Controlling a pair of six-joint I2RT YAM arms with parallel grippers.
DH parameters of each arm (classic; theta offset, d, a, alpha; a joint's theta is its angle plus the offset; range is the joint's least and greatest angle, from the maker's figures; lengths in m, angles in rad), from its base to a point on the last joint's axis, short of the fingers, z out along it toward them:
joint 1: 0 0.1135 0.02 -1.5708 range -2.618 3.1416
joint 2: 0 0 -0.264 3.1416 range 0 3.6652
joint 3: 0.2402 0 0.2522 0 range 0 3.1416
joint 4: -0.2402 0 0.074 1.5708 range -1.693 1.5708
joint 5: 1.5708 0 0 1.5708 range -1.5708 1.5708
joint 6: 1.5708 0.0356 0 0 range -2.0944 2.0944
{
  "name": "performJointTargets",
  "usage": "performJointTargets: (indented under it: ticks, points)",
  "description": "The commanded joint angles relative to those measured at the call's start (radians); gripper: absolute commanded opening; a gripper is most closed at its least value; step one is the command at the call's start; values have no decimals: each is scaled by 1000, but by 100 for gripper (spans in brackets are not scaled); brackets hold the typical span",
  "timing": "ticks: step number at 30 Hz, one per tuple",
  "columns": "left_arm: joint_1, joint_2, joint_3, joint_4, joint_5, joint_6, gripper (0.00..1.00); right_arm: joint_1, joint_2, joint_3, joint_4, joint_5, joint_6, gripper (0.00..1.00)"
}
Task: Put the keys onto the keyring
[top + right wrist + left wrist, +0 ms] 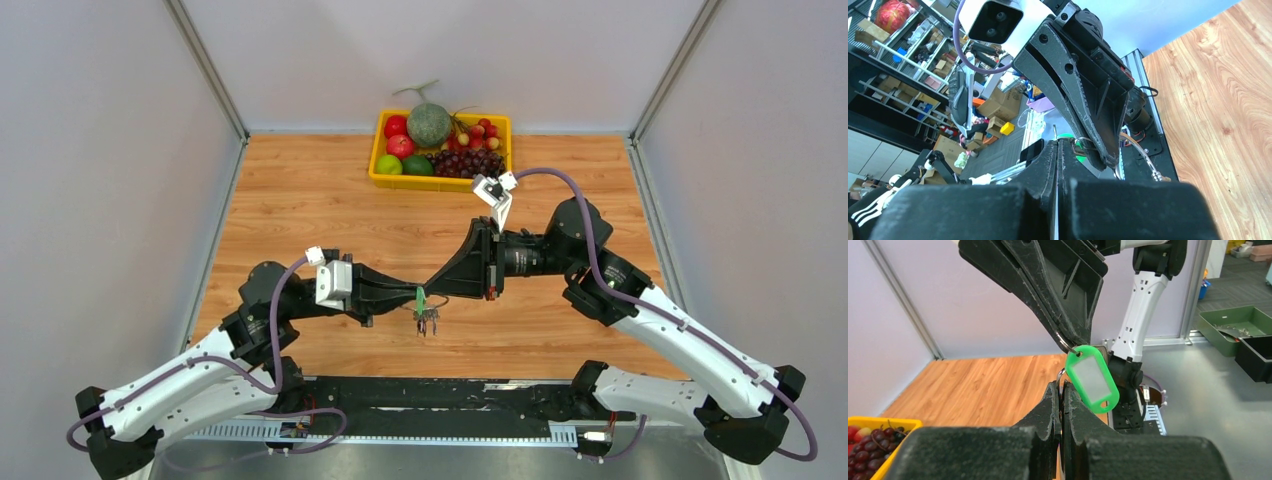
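Item 1, left pincer [1060,390]: I am seeing it at the lower centre of its own wrist view. Its jaws are pressing together on a thin loop of wire that runs down between the tips.

Item 2, right pincer [1075,342]: it is reaching in from the top of that same view. It is clamping tight on the keyring [1064,346], which curves out of its tip. The two pincers are meeting tip to tip at the middle of the overhead view, above the wooden table [300,200].

Item 3, green tag [1092,377]: it is hanging tilted from the keyring by its small hole, between the two tips and just right of centre in the frame.

Item 4, keys [428,322]: they are dangling as a small dark cluster just under the tag, at the centre of the overhead view. I cannot tell how many there are.

Item 5, yellow basket [430,183]: it is sitting at the top centre of the overhead view, well apart from the pincers, and holding fruit.
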Motion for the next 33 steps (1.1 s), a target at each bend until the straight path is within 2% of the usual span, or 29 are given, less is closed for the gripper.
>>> performJointTargets:
  ticks: [1,8,14,20,33]
  points:
    - [-4,-32,-3,60,-49,26,0,-15,-35,0,23,18,14,0]
    - [-3,-56,-5,50,-139,51,0,-35,-75,-33,-22,12,47,0]
    - [-3,-52,-16,53,-192,111,0,-36,-40,-26,-24,-31,99,0]
    - [-3,-50,-40,92,-203,138,0,-35,2,-23,-23,-78,129,0]
    - [-4,-72,-44,84,-185,168,0,-74,34,-46,-23,-70,191,0]
